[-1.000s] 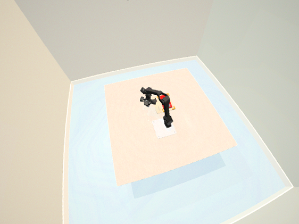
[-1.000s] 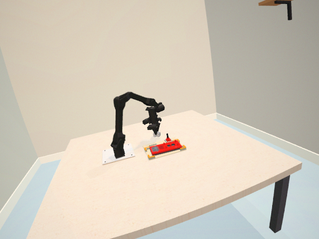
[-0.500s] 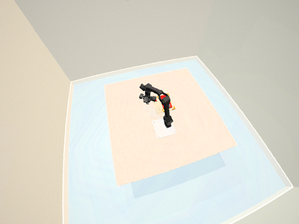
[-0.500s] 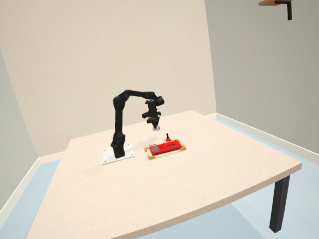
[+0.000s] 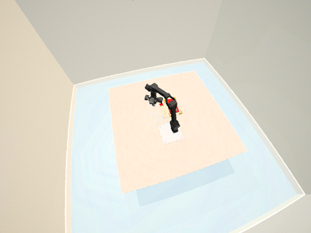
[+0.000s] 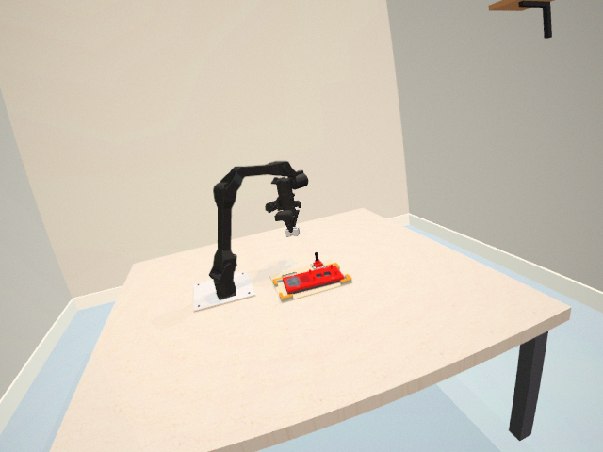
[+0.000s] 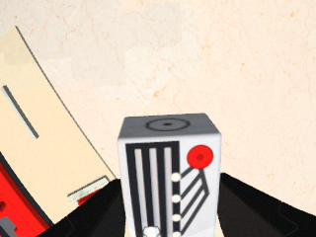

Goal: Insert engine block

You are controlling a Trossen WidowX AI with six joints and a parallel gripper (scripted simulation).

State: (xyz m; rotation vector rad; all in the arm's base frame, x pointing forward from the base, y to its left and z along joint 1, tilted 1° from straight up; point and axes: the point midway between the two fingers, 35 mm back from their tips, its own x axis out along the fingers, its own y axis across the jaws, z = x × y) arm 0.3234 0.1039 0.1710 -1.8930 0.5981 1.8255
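Observation:
The engine block (image 6: 292,233) (image 7: 153,185) is a white and grey box with black stripes and a red disc on the face toward the wrist camera. My gripper (image 6: 292,230) (image 7: 169,187) is shut on it, with one black finger at each side, and holds it well above the table. The red car body (image 6: 305,282) (image 5: 176,110) (image 7: 14,182) lies in its holder, lower than the block and off to one side of it. Dark recesses show in its top. The rib and the block's slot side cannot be told apart at this size.
The cream board (image 6: 317,293) (image 5: 164,111) (image 7: 49,109) carries the car body between orange corner pieces (image 6: 346,279) (image 5: 180,112). A small red piece with a black upright stick (image 6: 317,263) stands beside the body. The arm's white base plate (image 6: 204,297) (image 5: 165,138) lies near the board.

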